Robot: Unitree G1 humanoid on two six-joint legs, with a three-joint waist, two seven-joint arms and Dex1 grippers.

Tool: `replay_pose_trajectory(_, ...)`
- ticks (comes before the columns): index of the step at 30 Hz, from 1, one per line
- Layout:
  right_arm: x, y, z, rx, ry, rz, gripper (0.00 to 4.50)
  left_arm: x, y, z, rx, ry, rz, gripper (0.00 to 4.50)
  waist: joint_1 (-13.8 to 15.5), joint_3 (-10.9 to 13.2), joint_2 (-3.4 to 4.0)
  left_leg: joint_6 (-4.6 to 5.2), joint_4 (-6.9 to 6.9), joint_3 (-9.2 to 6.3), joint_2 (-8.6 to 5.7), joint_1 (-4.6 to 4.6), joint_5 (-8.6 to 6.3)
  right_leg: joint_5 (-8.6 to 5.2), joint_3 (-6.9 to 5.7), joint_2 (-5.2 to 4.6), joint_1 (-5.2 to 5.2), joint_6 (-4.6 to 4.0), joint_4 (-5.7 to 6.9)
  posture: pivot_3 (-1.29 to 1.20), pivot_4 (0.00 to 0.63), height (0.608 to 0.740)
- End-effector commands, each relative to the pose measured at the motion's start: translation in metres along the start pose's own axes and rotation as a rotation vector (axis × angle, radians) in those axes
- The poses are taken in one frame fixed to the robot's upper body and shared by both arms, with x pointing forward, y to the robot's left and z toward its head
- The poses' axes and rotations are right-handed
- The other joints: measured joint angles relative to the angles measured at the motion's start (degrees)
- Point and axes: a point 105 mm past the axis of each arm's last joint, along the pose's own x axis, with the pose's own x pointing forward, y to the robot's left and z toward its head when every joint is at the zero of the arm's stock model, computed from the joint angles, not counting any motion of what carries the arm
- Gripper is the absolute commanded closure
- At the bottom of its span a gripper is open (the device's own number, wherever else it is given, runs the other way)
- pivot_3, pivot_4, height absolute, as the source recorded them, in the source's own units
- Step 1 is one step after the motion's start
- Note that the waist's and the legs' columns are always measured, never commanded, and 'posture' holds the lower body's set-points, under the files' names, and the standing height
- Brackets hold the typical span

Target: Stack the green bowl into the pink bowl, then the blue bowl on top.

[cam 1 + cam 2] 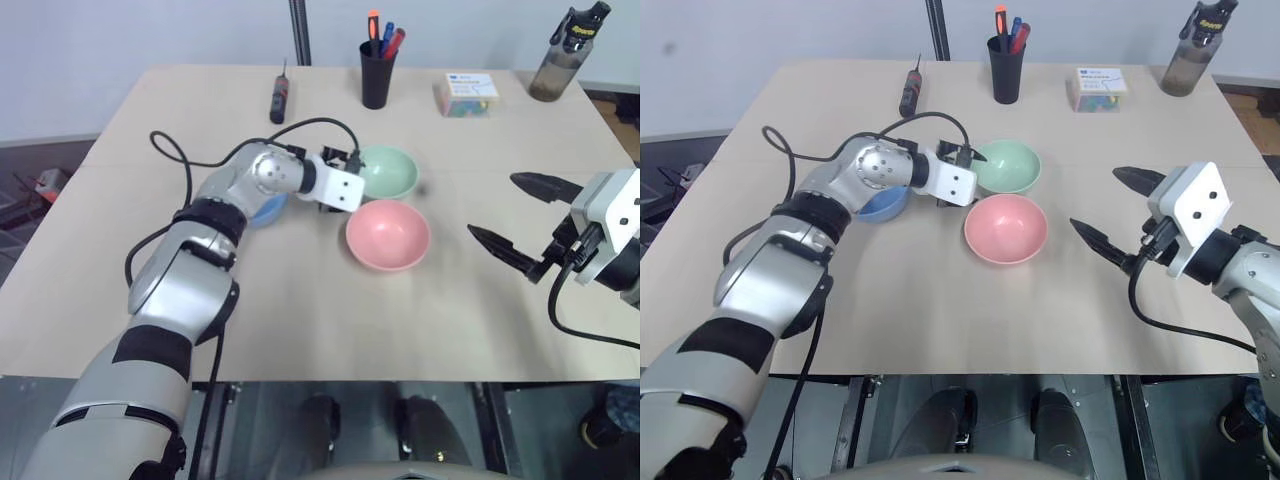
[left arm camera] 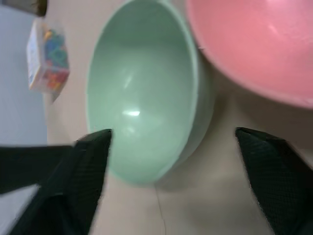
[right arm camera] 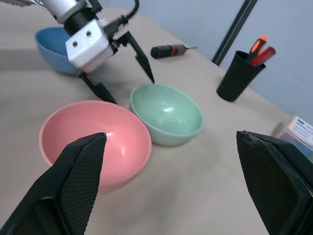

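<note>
Left gripper (image 3: 128, 77) has its two black fingers spread apart at the near-left edge of the green bowl (image 1: 388, 171) — one fingertip over the rim, the other down beside the outer wall, so the rim sits between them; whether either finger touches the bowl cannot be told, and nothing is held. That green bowl stands upright on the table (image 1: 300, 310), just behind the pink bowl (image 1: 388, 234), the two nearly touching. The blue bowl (image 1: 883, 206) sits to their left, partly hidden under the left arm. Right gripper (image 1: 1104, 209) hovers wide open and empty, well to the right of the pink bowl. Farther back stand a black pen cup (image 1: 377, 77), a screwdriver (image 1: 279, 99), a small box (image 1: 466, 95) and a bottle (image 1: 567, 55).
</note>
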Motion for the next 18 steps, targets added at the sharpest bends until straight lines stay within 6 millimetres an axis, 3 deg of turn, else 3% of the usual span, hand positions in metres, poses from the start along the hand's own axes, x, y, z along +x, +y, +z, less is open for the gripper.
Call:
replay_pose_trajectory(1, -0.006, -0.001, 0.014, -0.047, -0.027, -0.038, 0.00, 0.000, 0.012, 0.003, 0.088, 0.014, 0.025, 2.00, -0.1, 0.0, 0.00, 0.00, 0.00, 0.00, 0.00, 0.00, 0.00, 0.00, 0.00, 0.00, 0.00, 0.00, 0.02, 0.00, 0.150, 0.740)
replay_pose_trajectory(2, -0.006, -0.001, 0.013, -0.049, -0.022, -0.042, 0.00, 0.003, 0.011, 0.004, 0.101, 0.016, 0.022, 2.38, -0.3, 0.0, 0.00, 0.00, 0.00, 0.00, 0.00, 0.00, 0.00, 0.00, 0.00, 0.00, 0.00, 0.00, 0.01, 0.00, 0.150, 0.740)
replay_pose_trajectory(3, -0.006, -0.001, 0.013, -0.048, -0.019, -0.045, 0.00, 0.005, 0.012, 0.005, 0.110, 0.018, 0.025, 2.49, -0.3, 0.0, 0.00, 0.00, 0.00, 0.00, 0.00, 0.00, 0.00, 0.00, 0.00, 0.00, 0.00, 0.00, 0.02, 0.00, 0.150, 0.740)
replay_pose_trajectory(4, -0.006, -0.001, 0.013, -0.048, -0.017, -0.047, 0.00, 0.006, 0.012, 0.006, 0.116, 0.019, 0.025, 3.14, -0.3, 0.0, 0.00, 0.00, 0.00, 0.00, 0.00, 0.00, 0.00, 0.00, 0.00, 0.00, 0.00, 0.01, 0.02, 0.00, 0.150, 0.740)
replay_pose_trajectory(8, -0.006, 0.000, 0.012, -0.049, -0.012, -0.044, 0.00, 0.005, 0.014, 0.007, 0.094, 0.002, 0.031, 4.41, -0.4, 0.0, -0.02, 0.00, 0.01, -0.01, 0.00, -0.01, 0.00, 0.00, 0.00, 0.00, 0.00, 0.01, 0.02, 0.00, 0.150, 0.740)
replay_pose_trajectory(13, -0.006, 0.002, 0.008, -0.053, 0.006, -0.024, 0.00, -0.008, 0.023, 0.013, 0.033, -0.078, 0.046, 4.41, -0.4, 0.0, -0.02, 0.00, 0.01, -0.01, 0.00, -0.01, 0.00, -0.01, -0.01, 0.00, -0.01, 0.01, 0.02, 0.00, 0.150, 0.740)
replay_pose_trajectory(18, -0.012, 0.009, -0.001, -0.051, 0.038, 0.024, 0.00, -0.044, 0.034, 0.028, -0.003, -0.257, 0.008, 4.41, -0.6, 0.0, -0.02, 0.00, 0.02, -0.01, 0.01, 0.00, 0.00, -0.01, -0.01, 0.00, -0.01, 0.01, 0.03, 0.00, 0.150, 0.740)
